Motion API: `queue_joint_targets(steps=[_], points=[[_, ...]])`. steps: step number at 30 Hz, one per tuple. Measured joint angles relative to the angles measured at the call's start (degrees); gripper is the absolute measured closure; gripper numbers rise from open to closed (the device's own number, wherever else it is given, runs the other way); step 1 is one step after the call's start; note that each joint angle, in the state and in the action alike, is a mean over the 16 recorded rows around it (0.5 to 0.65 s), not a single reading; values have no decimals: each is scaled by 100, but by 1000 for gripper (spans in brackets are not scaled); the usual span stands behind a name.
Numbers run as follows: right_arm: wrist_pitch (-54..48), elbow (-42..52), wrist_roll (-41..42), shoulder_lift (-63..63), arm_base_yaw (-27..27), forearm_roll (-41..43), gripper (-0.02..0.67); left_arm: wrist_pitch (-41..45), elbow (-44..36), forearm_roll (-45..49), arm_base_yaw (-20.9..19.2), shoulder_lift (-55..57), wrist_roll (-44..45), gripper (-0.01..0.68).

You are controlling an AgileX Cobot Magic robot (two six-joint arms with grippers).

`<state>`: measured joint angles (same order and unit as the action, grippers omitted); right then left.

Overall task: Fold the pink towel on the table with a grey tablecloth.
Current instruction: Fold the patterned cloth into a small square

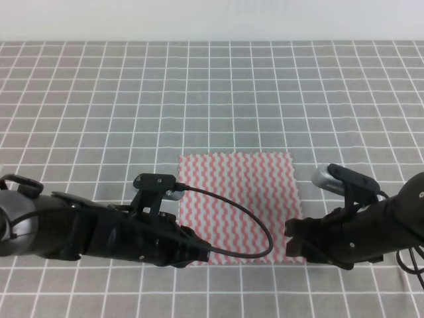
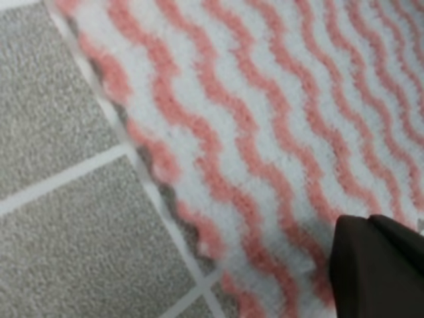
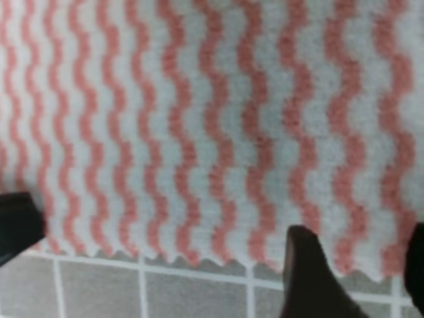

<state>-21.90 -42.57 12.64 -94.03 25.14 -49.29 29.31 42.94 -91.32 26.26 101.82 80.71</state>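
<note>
Nearest, left jaws and right jaws low at the towel's near corners; open or closed, impossible to tell. Risk: pinching only the jagged fringe, or snagging the grey cloth, so a corner slips. Towel flat mid-bench. Wrist views show fringe and finger tips; overhead alone shows the far edge.

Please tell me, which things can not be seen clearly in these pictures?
- High view: the towel's two near corners are hidden under the left gripper and right gripper.
- High view: both grippers' jaws are dark and too small to tell open or shut.
- Left wrist view: only one dark fingertip shows, cut off by the edge.
- Right wrist view: fingertips are blurred, cut off below.
</note>
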Motion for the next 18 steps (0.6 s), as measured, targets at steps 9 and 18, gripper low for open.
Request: queue_joint_targets(steps=[9,18], points=[[-118,-88,-2,-50,-4,285,366,12,2,32,0,-9,0,677],[-154,-101,-11,-48,-4,569,367,13,5,59,0,-9,0,677]])
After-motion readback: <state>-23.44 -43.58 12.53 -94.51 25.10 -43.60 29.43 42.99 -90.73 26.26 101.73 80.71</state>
